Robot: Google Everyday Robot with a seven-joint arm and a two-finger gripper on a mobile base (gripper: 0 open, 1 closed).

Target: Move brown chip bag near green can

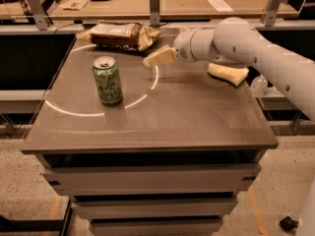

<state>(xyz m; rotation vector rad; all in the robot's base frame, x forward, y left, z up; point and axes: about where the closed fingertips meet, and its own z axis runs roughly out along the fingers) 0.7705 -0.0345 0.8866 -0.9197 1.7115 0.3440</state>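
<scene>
The brown chip bag (119, 35) lies on its side at the far edge of the grey table (197, 112), left of centre. The green can (107, 80) stands upright on the left half of the table, nearer me than the bag and apart from it. My gripper (158, 57) hangs above the table's far middle, just right of the bag's right end and above and to the right of the can, at the end of the white arm (246, 41) that reaches in from the right. It holds nothing.
A yellow sponge (228, 73) lies at the table's far right, under the arm. A wooden workbench (177, 4) with metal posts stands behind the table. Drawers sit below the tabletop. A pale ring of light crosses the table's left half.
</scene>
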